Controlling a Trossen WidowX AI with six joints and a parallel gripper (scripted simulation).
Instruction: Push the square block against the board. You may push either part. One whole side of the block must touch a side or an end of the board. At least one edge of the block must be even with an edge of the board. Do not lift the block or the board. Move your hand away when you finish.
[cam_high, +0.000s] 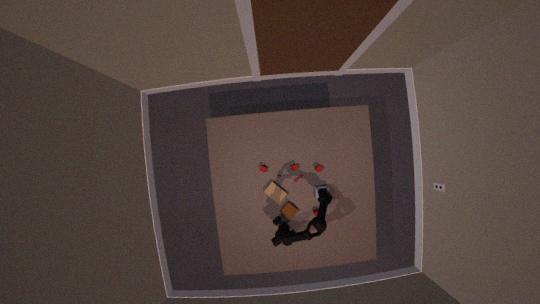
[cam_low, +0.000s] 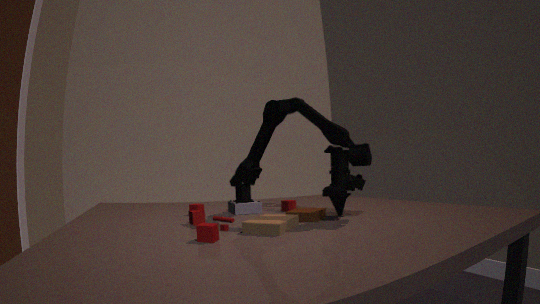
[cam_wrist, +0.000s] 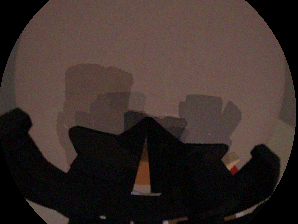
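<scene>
My gripper (cam_low: 341, 210) is pressed together on nothing, its tip low beside the square block (cam_low: 306, 214). The block lies near the board (cam_low: 269, 224); I would push slowly and flat. I count one block, one board, several red pieces (cam_low: 207, 232).

Scattered on the counter (cam_low: 410, 240) are red pieces: one red cube (cam_low: 207, 232) nearest the front edge, two separate red blocks (cam_low: 196, 214) behind it, a thin red bar (cam_low: 223, 218) lying flat, and another red cube (cam_low: 288, 205) further back (partly hidden).
</scene>
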